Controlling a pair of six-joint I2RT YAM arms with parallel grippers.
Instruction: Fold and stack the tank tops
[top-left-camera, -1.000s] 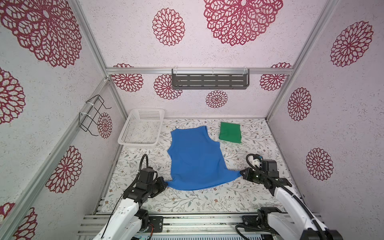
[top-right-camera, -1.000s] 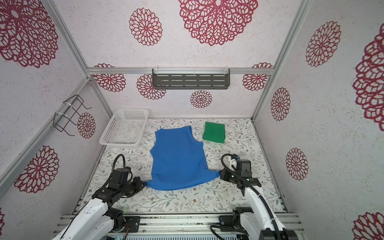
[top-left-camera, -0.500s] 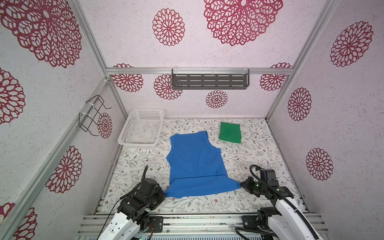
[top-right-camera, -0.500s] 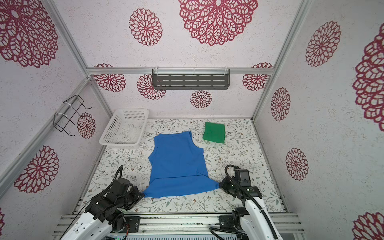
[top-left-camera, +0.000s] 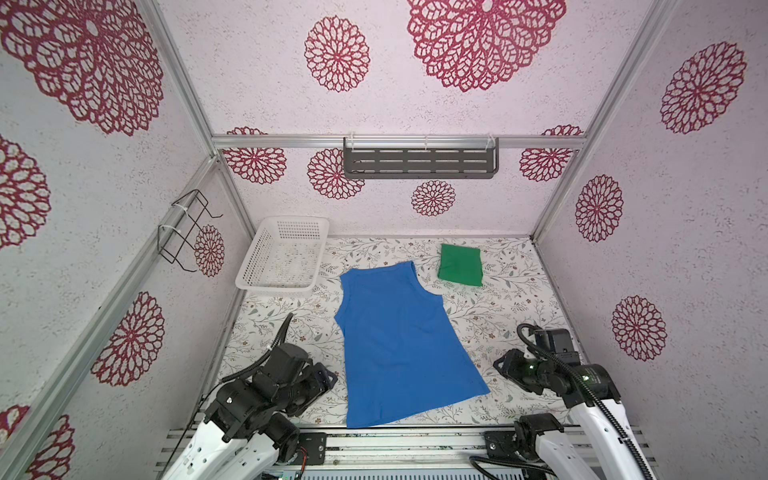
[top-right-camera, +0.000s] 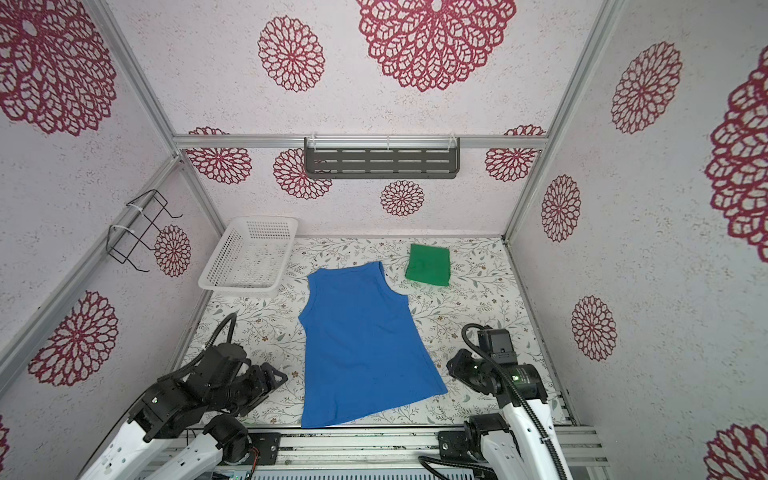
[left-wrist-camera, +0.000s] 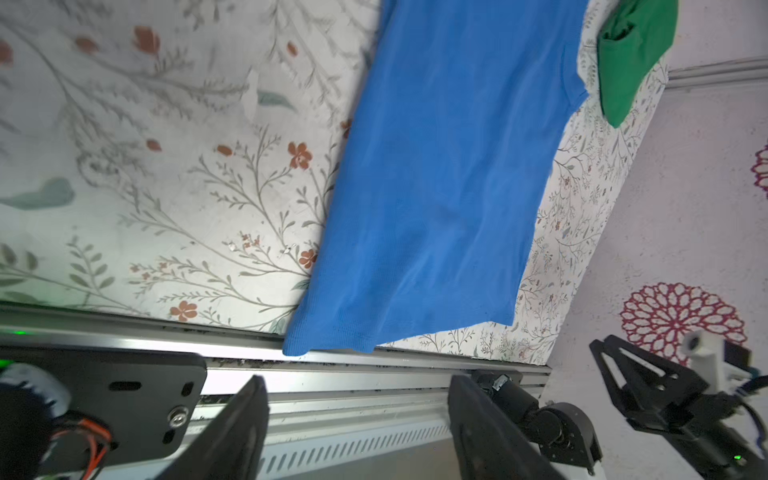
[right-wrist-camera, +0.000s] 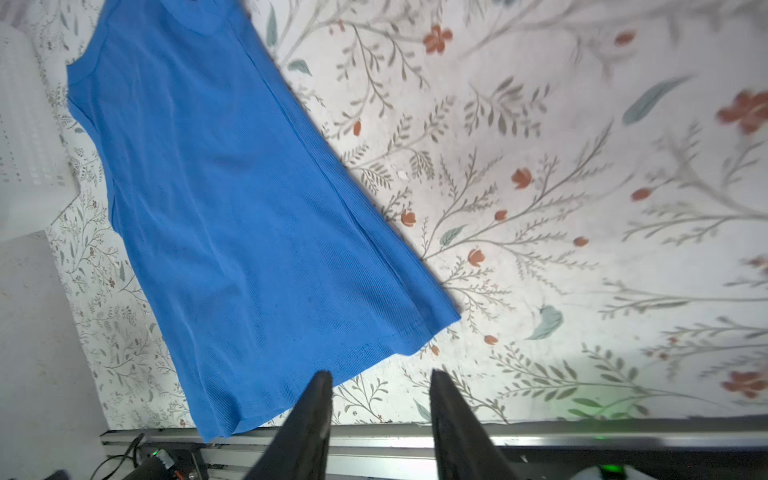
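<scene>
The royal blue tank top (top-left-camera: 399, 345) (top-right-camera: 361, 345) lies spread flat mid-table, neck toward the back wall, its hem slanting along the front edge. One hem corner rests on the front rail in the left wrist view (left-wrist-camera: 436, 187). The green tank top (top-left-camera: 460, 265) (top-right-camera: 429, 264) sits folded into a small rectangle at the back right. My left gripper (top-left-camera: 328, 380) (left-wrist-camera: 357, 380) hovers open beside the blue top's left hem, holding nothing. My right gripper (top-left-camera: 498, 365) (right-wrist-camera: 380, 374) stands open and empty just off the right hem corner (right-wrist-camera: 440, 320).
A white perforated basket (top-left-camera: 249, 282) stands at the back left, close to the blue top's shoulder. A grey slotted shelf (top-left-camera: 419, 163) hangs on the back wall and a black wire rack (top-left-camera: 187, 232) on the left wall. An aluminium rail (top-left-camera: 415, 432) borders the table's front.
Both grippers have opened and let go of the blue top's hem corners after drawing it toward the front. The top now lies flat, and both grippers sit slightly clear of it.
</scene>
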